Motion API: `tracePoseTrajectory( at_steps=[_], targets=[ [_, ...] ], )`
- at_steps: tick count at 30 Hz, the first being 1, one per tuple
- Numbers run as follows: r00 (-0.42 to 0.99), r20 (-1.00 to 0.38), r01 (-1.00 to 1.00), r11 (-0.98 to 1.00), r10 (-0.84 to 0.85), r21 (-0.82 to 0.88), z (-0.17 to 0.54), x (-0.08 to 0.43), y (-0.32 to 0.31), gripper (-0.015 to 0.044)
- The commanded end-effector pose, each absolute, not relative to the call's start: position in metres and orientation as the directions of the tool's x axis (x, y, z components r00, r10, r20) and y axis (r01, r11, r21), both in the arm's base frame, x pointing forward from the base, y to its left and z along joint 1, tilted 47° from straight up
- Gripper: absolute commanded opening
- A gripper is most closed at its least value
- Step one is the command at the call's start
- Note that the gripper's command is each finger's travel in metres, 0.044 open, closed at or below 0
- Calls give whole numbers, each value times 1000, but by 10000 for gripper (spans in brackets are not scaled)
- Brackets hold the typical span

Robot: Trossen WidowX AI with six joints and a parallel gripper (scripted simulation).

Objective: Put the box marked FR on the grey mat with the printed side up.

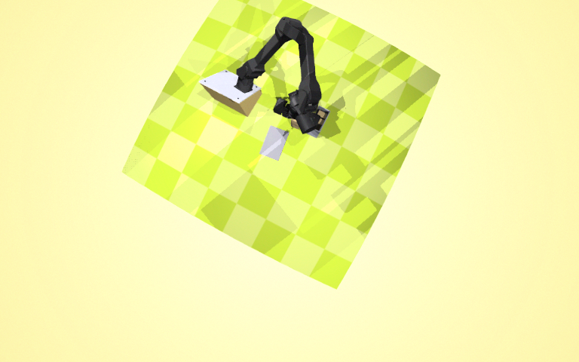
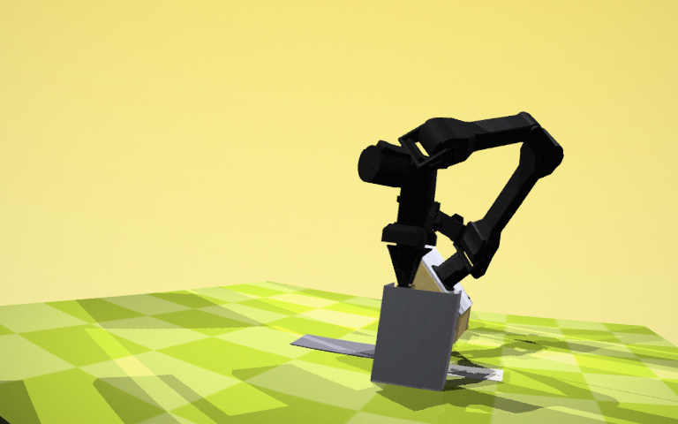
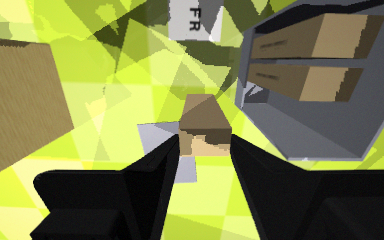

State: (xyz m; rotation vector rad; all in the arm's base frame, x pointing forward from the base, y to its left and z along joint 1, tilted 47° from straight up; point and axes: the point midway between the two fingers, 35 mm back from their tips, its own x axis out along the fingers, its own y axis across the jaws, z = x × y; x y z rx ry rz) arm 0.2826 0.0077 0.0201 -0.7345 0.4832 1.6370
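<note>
My gripper (image 3: 204, 139) (image 2: 405, 283) is shut on a plain cardboard box (image 3: 204, 116) (image 1: 295, 123). The box is upright, outside the bin (image 3: 325, 135) (image 1: 317, 134) (image 2: 415, 335) and beside its wall; whether it touches the table I cannot tell. No code shows on its visible faces. Two more cardboard boxes stand in the bin, one farther box (image 3: 337, 36) and one nearer box (image 3: 325, 82), with small dark print on their sides that I cannot read. The grey mat (image 1: 273, 149) (image 2: 335, 345) (image 3: 154, 136) lies flat, partly behind the held box and left finger in the wrist view.
A white card (image 3: 176, 17) printed FR lies on the table near the bin; it also shows in the exterior view (image 2: 492, 374). The arm's wooden base block (image 3: 30, 100) (image 1: 228, 100) with its white top stands on the other side of the held box from the bin.
</note>
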Motion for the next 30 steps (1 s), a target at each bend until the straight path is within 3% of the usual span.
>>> tracePoseTrajectory(
  at_steps=[1,30],
  targets=[
    [-90,-698,-975,-206,711,-85,12,276,0,152],
    [-95,-694,-963,-241,714,-116,-23,241,-39,152]
  ],
)
